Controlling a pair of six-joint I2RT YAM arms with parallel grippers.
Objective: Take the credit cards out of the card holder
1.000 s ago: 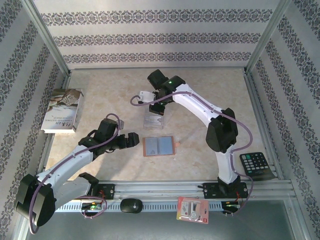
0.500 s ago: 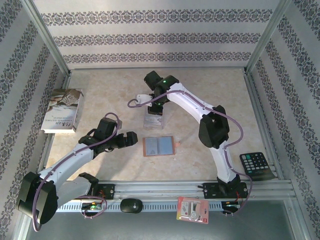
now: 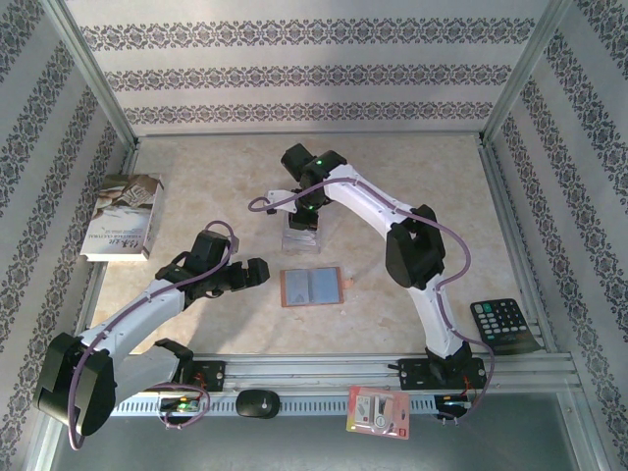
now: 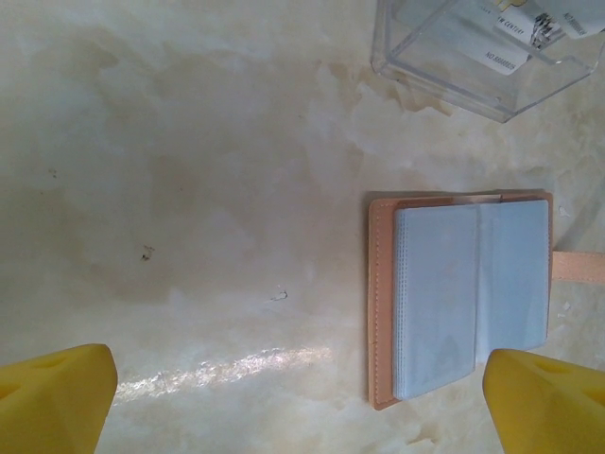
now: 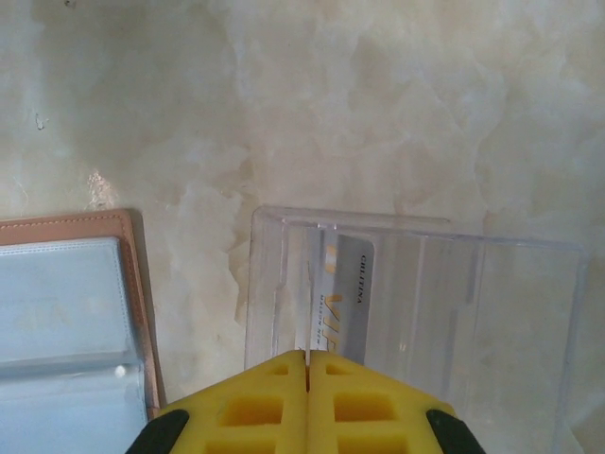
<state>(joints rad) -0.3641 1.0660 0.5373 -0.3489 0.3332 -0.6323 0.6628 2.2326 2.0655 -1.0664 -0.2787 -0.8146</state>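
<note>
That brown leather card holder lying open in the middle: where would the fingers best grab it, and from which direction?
Probably by the small leather tab sticking out from one side of the card holder, coming straight down from above. The holder lies open and flat, lining up, so its thin edges offer little to pinch. The tab juts clear of the body and looks narrow enough to grip.

Patterned striped walls enclose a beige marbled tabletop.
</note>
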